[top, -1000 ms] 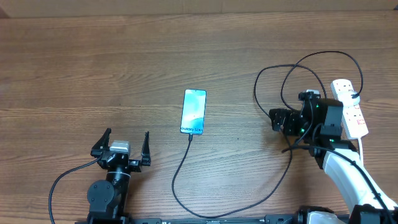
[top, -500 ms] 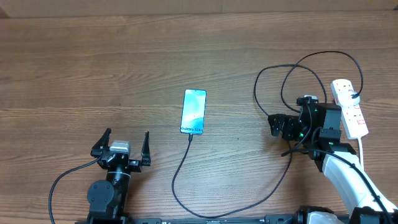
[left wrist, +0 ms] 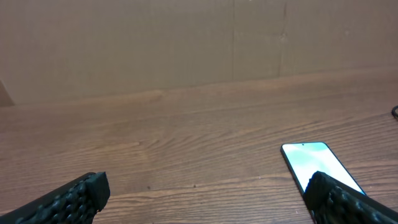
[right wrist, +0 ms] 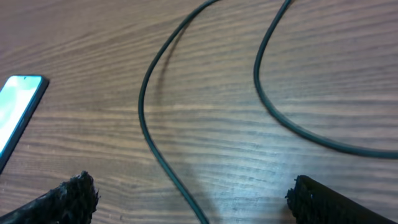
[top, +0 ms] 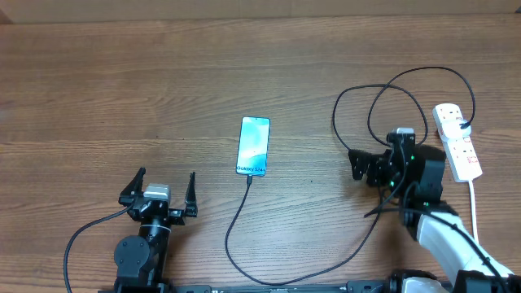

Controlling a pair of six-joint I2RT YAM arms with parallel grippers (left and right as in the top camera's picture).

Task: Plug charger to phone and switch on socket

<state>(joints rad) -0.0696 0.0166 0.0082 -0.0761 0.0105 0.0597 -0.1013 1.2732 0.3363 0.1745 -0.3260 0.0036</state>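
The phone lies face up mid-table, its blue screen lit; it also shows as a phone in the left wrist view and a phone at the left edge of the right wrist view. The thin black charger meets the phone's near edge, runs right along the table front, then loops up to the socket, a white strip at far right. My left gripper stands open near the front left, nothing between its fingers. My right gripper is open, left of the socket, over the charger.
A white lead runs from the socket toward the table's front right. The wooden table stretches bare to the left and back. A brown cardboard wall stands behind the table in the left wrist view.
My right arm has turned a little, almost in place, gripper still open. Left arm, phone and cable have not moved.
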